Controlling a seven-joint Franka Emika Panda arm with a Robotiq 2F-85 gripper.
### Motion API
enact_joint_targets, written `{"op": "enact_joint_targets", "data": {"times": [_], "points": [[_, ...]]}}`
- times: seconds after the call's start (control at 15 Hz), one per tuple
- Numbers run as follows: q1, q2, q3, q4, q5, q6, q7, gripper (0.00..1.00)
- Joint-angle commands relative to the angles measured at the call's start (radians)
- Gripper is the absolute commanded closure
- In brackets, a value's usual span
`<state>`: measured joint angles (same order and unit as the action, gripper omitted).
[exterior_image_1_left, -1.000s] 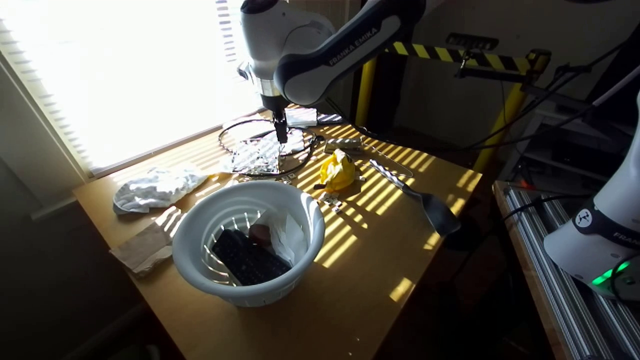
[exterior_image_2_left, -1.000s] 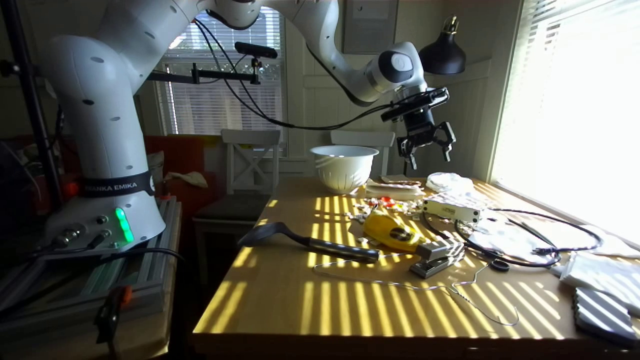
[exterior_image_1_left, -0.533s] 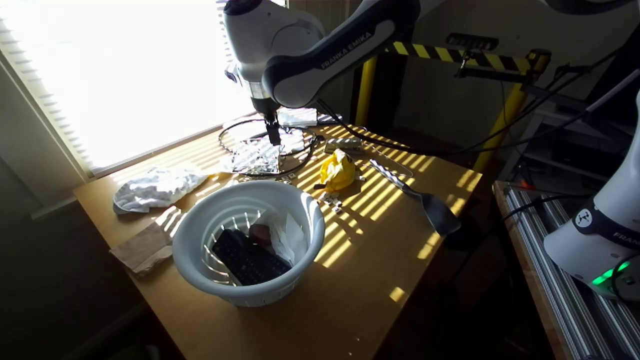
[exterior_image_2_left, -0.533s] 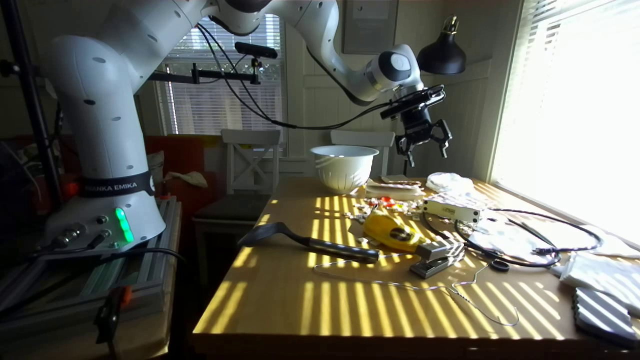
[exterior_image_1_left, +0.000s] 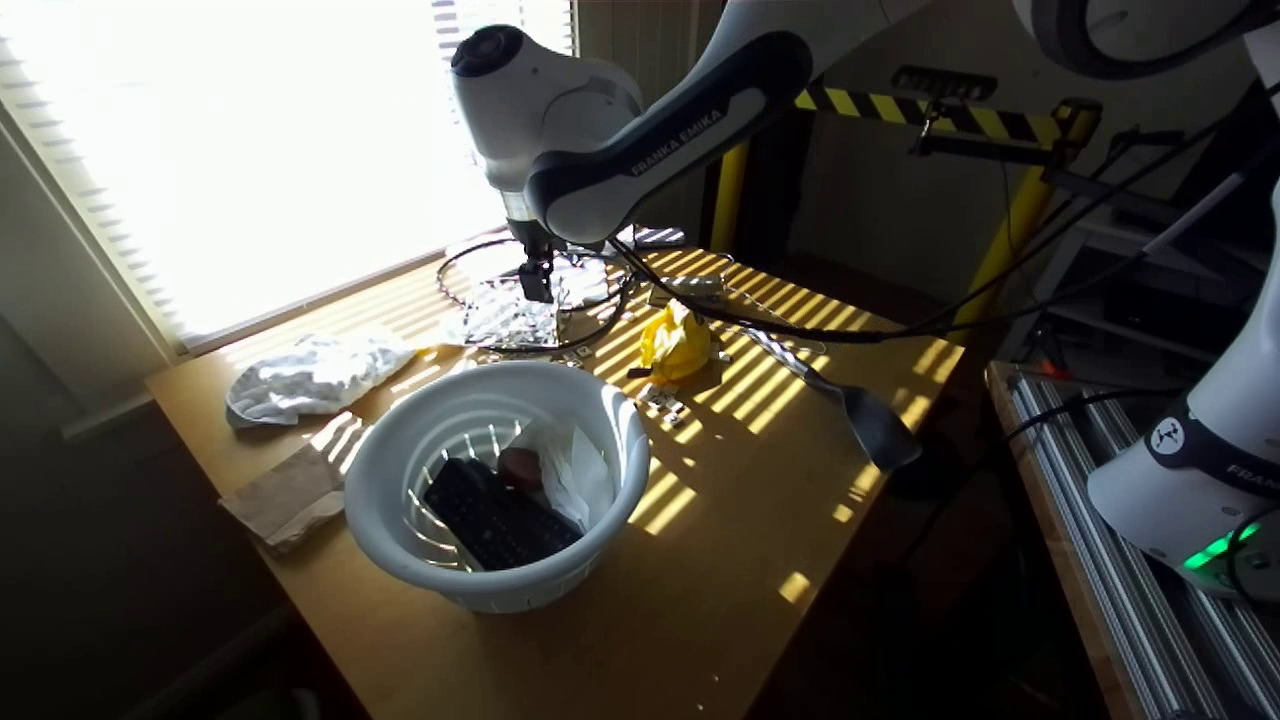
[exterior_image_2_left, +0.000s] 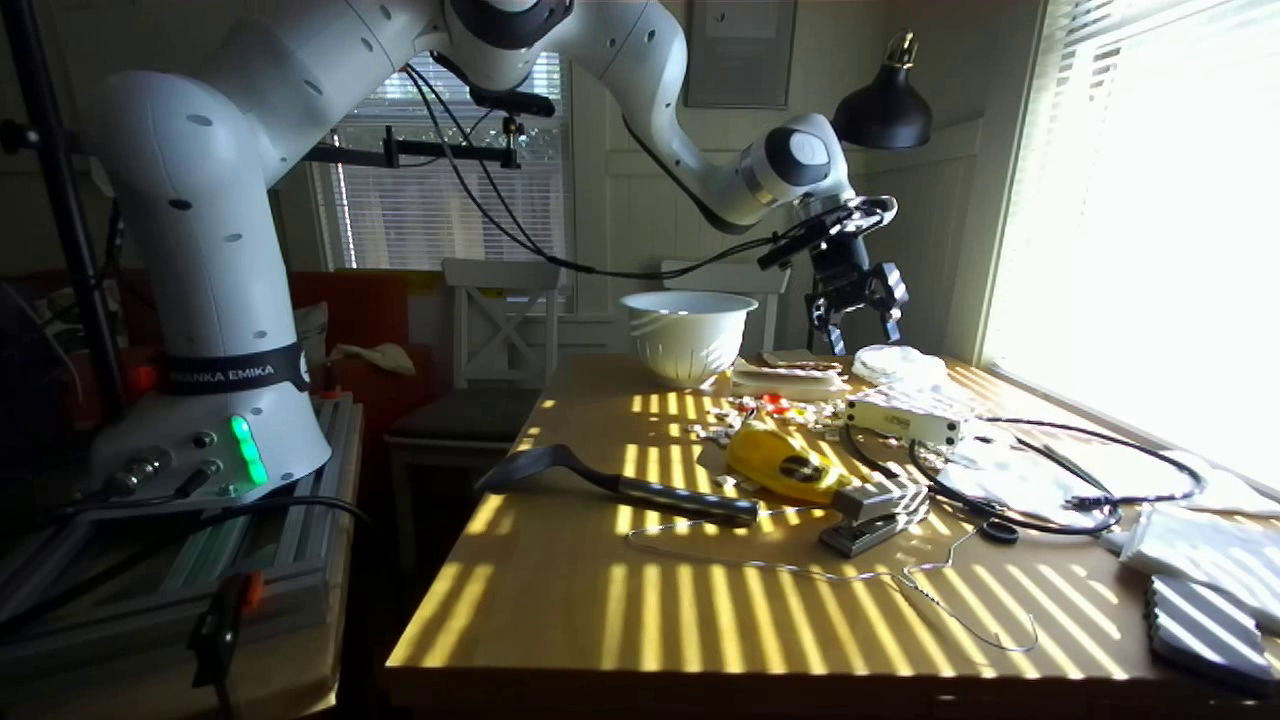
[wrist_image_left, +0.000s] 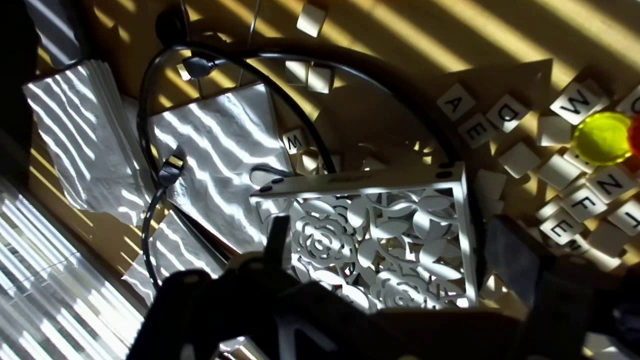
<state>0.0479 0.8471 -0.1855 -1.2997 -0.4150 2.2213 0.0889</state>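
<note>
Above one white floral box (wrist_image_left: 390, 229), one pincer (exterior_image_2_left: 864, 338) hangs, both jaws spread wide.

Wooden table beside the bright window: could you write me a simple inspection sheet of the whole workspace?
Surface: light-brown wooden table, striped with sunlight.
Job's things: white box with cut-out flower panel, nearest the black two-fingered gripper.
Clutter: white slotted plastic bowl holding a black buttoned keypad; crumpled yellow bundle; black spatula with shiny handle; small white letter tiles.
Gripper: open, holding nothing; the box shows between its jaws in the wrist view.
Cables: black looped cable with metal-tipped plugs, partly hidden by the box; dark cables hanging from the white robot arm.
Surroundings: bright window with blinds, black lamp, white chair with crossed back.
</note>
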Motion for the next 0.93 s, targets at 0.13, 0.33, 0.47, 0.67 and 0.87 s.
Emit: {"op": "enact_joint_targets", "data": {"times": [0.13,0.33,0.47,0.67,0.87], "points": [[0.024,0.168,-0.068,0.198,-0.006,-0.048,0.144,0.00],[0.008,0.224,-0.035,0.269,0.016,-0.082,0.059,0.00],[0.005,0.253,-0.023,0.302,0.013,-0.086,0.006,0.00],[-0.011,0.284,0.002,0.346,0.013,-0.072,-0.113,0.00],[-0.020,0.314,0.016,0.397,0.020,-0.107,-0.213,0.00]]}}
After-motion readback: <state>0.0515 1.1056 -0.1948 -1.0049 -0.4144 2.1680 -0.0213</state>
